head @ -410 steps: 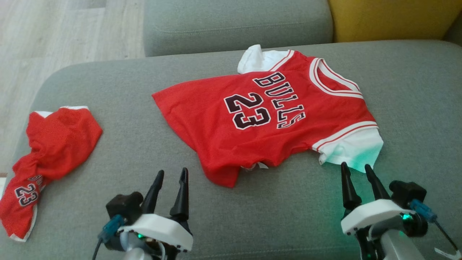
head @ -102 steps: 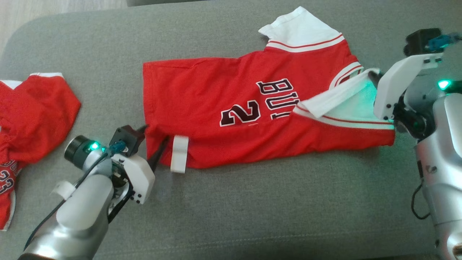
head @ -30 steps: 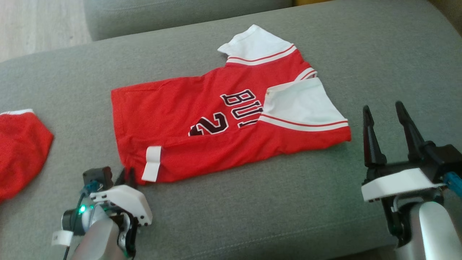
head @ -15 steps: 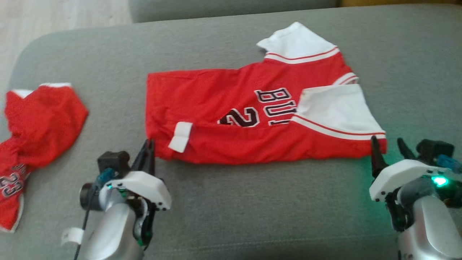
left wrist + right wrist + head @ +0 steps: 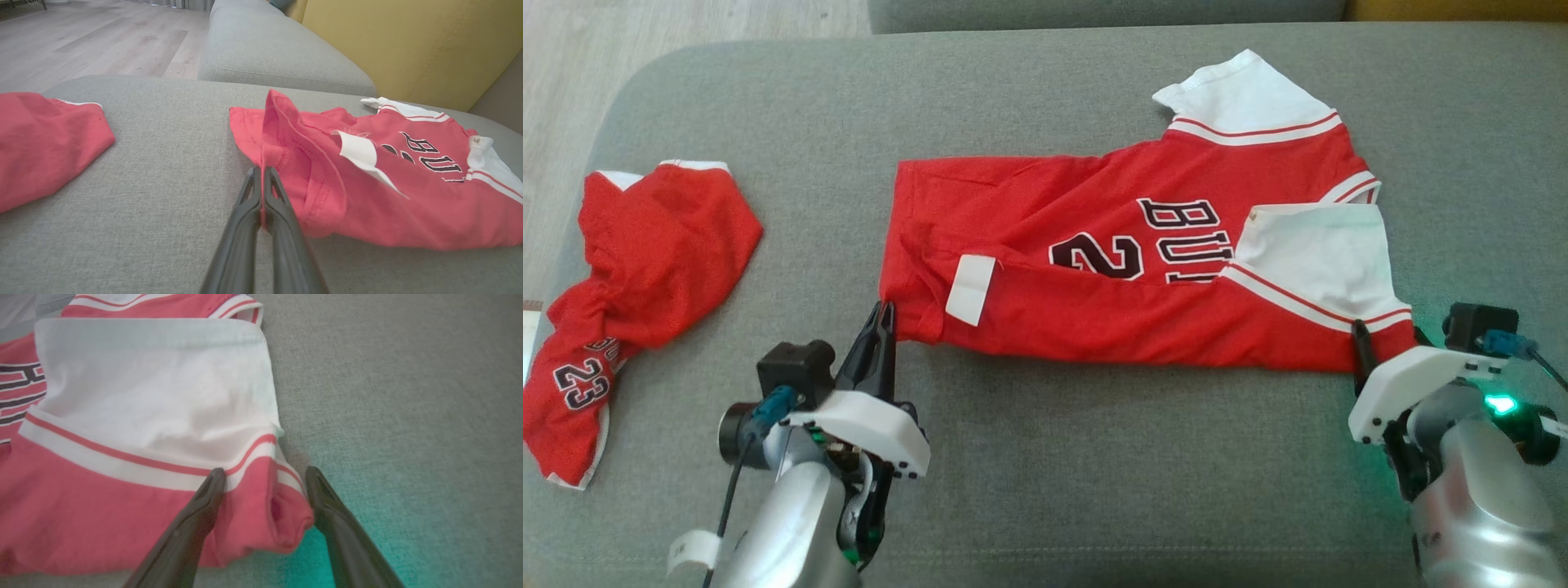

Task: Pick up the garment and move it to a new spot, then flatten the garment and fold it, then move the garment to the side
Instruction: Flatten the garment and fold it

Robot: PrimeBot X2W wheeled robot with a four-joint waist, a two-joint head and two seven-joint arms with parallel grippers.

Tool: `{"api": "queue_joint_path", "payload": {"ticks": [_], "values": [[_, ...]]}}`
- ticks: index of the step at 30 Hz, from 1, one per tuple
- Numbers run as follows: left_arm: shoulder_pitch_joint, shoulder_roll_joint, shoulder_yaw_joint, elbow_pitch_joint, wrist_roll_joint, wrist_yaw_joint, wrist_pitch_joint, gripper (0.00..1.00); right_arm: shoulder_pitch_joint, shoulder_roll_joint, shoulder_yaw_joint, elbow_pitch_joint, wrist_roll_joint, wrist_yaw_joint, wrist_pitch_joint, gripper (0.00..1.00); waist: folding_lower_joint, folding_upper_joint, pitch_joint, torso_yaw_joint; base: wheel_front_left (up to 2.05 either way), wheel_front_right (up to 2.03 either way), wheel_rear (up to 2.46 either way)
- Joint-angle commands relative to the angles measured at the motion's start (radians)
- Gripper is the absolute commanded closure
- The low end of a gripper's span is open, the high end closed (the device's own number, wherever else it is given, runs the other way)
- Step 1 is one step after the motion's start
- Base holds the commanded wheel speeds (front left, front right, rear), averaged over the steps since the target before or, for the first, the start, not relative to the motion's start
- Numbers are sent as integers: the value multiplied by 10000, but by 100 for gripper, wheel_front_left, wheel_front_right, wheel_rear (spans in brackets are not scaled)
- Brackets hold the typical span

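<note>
Head view, from the left: a crumpled red garment printed 23 [image 5: 645, 269] lies at the left end of the grey seat cushion [image 5: 1094, 474], well apart from the work. The left gripper [image 5: 880, 322] has its fingers pressed together on the near hem corner of the red Bulls jersey [image 5: 1094, 310]. The left wrist view confirms this, with a ridge of red hem rising from between the closed tips. The jersey lies flat across the middle of the cushion, its near edge already turned over so that a white label [image 5: 969, 289] faces up and a white sleeve [image 5: 1319, 261] lies on the lettering. At the right end the right gripper [image 5: 1387, 343] has its fingers apart, straddling the folded shoulder corner without clamping it, as the right wrist view shows plainly. The step in hand looks like the fold, with grips being taken at both ends. Next, the right fingers need to close on that corner. Both arms should then lift together and evenly, so the cloth carries over without skewing.
</note>
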Motion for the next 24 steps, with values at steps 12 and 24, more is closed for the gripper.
{"api": "queue_joint_path", "payload": {"ticks": [12,24], "values": [[9,337,274,-405,46,269,-82,100,-817,-35,-129,1417,-875,-7,-235,100,-1,0,-289,-209,0,0,0],[893,358,24,-37,-10,486,132,100,24,-35,-209,670,-1848,-7,202,100,-1,0,-1452,-499,0,0,0]]}}
